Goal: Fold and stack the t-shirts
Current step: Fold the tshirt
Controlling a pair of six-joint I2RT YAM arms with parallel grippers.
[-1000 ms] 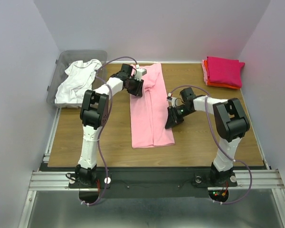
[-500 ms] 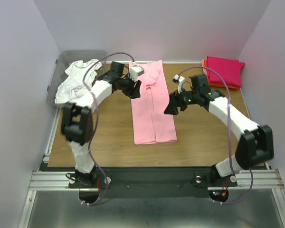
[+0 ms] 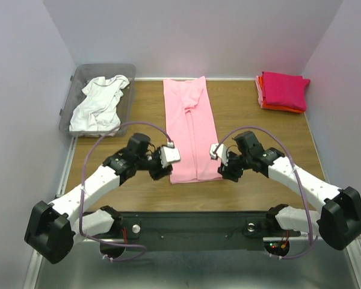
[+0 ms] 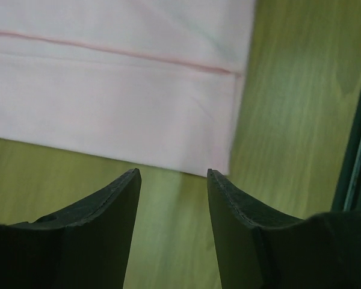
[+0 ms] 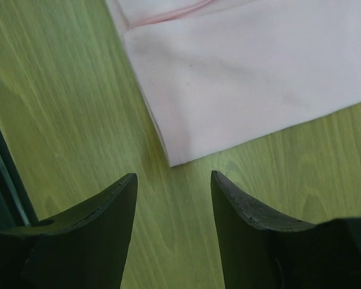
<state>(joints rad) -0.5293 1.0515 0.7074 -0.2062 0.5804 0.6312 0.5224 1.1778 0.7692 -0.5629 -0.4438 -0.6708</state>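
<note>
A light pink t-shirt (image 3: 191, 129) lies folded lengthwise into a long strip down the middle of the table. My left gripper (image 3: 163, 170) hovers open just off its near left corner (image 4: 228, 168), nothing between the jaws. My right gripper (image 3: 224, 171) is open beside the near right corner (image 5: 171, 161), also empty. A crumpled white t-shirt (image 3: 99, 103) fills the clear grey bin (image 3: 73, 82) at the back left. At the back right, a magenta folded t-shirt (image 3: 284, 88) tops an orange one (image 3: 281, 108) and a salmon one (image 3: 259, 91).
The wooden table (image 3: 106, 200) ends at a dark metal rail (image 3: 192, 212) close behind both grippers. Purple-grey walls enclose the left, right and far sides.
My left arm has swung from the far half of the pink shirt down to its near left corner. The shirt lies much as it did before.
</note>
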